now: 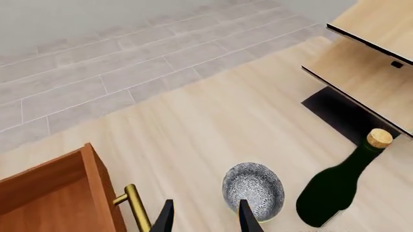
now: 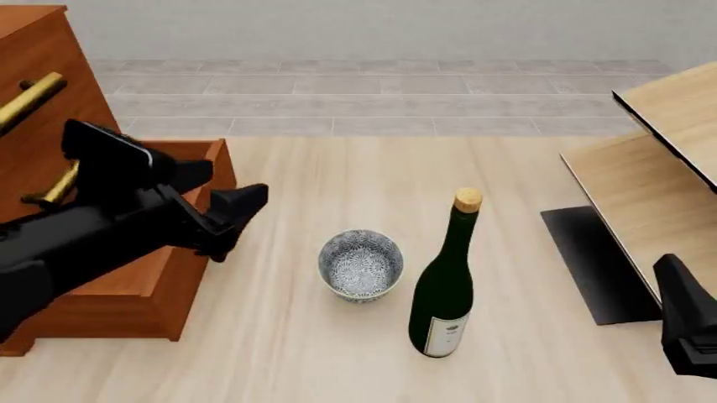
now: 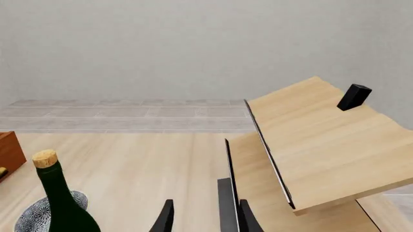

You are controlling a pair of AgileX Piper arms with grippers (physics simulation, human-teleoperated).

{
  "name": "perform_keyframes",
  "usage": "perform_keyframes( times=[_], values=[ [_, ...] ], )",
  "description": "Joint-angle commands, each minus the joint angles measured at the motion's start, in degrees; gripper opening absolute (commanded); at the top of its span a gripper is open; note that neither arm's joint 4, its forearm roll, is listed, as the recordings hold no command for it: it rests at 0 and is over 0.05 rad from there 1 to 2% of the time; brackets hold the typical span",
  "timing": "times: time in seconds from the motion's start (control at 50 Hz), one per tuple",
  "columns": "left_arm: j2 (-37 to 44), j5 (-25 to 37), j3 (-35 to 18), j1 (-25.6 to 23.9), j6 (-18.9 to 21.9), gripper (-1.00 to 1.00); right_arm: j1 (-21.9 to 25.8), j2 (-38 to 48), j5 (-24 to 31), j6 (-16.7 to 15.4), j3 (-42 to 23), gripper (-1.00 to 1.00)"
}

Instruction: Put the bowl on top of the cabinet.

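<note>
The left gripper is open and holds nothing; its fingers point toward the bowl, which stands on the table at about four o'clock from it, near but not touching. This looks like the approach for a grasp of the rim. The bottle stands upright just beside the bowl at three o'clock, so room there is small. The cabinet is at nine o'clock. The right gripper is also open, empty, well apart.
</note>
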Motion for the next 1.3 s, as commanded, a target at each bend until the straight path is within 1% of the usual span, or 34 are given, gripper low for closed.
perform_keyframes(
  times=[0.02,0.06,0.08,0.1,0.12,0.14,0.18,0.22,0.24,0.28,0.3,0.34,0.38,0.4,0.42,0.44,0.46,0.48,0.5,0.52,0.54,0.6,0.62,0.78,0.9,0.94,1.04,1.3],
  values=[
    [3.94,2.13,-3.82,-2.86,0.36,1.0,0.0,-0.01,0.0,-0.02,0.0,1.0],
    [3.2,2.25,-4.21,-3.64,2.11,1.0,0.0,0.0,0.0,0.0,0.0,1.0],
    [4.2,2.92,-5.01,-3.5,0.91,1.0,-0.01,0.01,0.0,-0.01,0.0,1.0],
    [5.69,3.98,-6.11,-3.82,-1.81,1.0,0.01,0.01,0.0,0.0,0.0,1.0],
    [5.86,3.89,-6.39,-3.85,-0.6,1.0,0.01,0.0,0.0,0.01,0.0,1.0],
    [5.8,3.68,-6.25,-4.55,1.45,1.0,-0.01,-0.01,0.0,-0.01,0.0,1.0],
    [6.65,3.78,-6.66,-4.85,0.82,1.0,0.0,0.0,0.0,0.01,0.0,1.0],
    [6.95,3.75,-6.74,-5.26,1.42,1.0,-0.01,0.0,0.0,-0.02,0.0,1.0],
    [7.85,4.69,-7.5,-5.86,-1.85,1.0,0.01,-0.01,0.0,0.0,0.0,1.0],
    [7.85,5.08,-7.93,-6.78,-0.61,1.0,-0.01,0.01,0.0,0.0,0.0,1.0],
    [8.23,4.93,-8.12,-6.68,-0.87,1.0,0.0,0.0,0.0,0.0,0.0,1.0],
    [8.4,4.55,-7.97,-7.48,0.1,1.0,0.01,0.0,0.0,-0.01,0.0,1.0],
    [9.7,4.23,-8.4,-7.56,-0.19,1.0,0.0,0.0,0.0,0.01,0.0,1.0],
    [9.6,4.05,-8.42,-7.78,0.59,1.0,0.0,0.0,0.0,-0.01,0.0,1.0],
    [10.44,4.9,-9.13,-8.01,-1.6,1.0,0.0,-0.01,0.0,0.0,0.0,1.0],
    [10.72,4.88,-9.44,-7.6,-1.39,1.0,0.0,0.0,0.0,0.01,0.0,1.0],
    [11.01,4.51,-9.42,-7.68,-0.17,1.0,0.0,0.0,0.0,-0.01,0.0,1.0],
    [11.02,4.5,-9.42,-7.68,-0.17,1.0,0.0,0.0,0.0,-0.01,0.0,1.0],
    [11.67,4.49,-9.39,-8.13,-1.54,1.0,0.0,0.0,0.0,-0.01,0.0,1.0],
    [11.68,4.48,-9.39,-8.13,-1.54,1.0,0.0,0.0,0.0,-0.01,0.0,1.0],
    [11.55,4.16,-9.01,-8.8,-0.67,1.0,0.0,0.0,0.0,-0.01,0.0,1.0],
    [12.89,3.94,-9.34,-8.58,-0.9,1.0,-0.01,-0.01,0.0,-0.02,0.0,1.0],
    [13.1,4.15,-9.47,-8.89,-1.55,1.0,0.0,0.0,0.0,-0.01,0.0,1.0],
    [15.19,4.02,-9.66,-10.12,-1.59,1.0,0.0,0.0,0.0,-0.01,0.0,1.0],
    [17.34,3.7,-10.43,-9.9,-1.52,1.0,0.01,0.01,0.0,0.0,0.0,1.0],
    [18.04,4.08,-10.92,-9.64,-2.4,1.0,0.01,0.0,0.0,0.0,0.0,1.0],
    [19.52,4.49,-12.2,-8.8,-2.84,1.0,0.0,0.0,0.0,-0.01,0.0,1.0],
    [22.18,3.28,-12.02,-7.93,-4.03,1.0,0.01,0.0,0.0,-0.01,0.0,1.0]
  ],
)
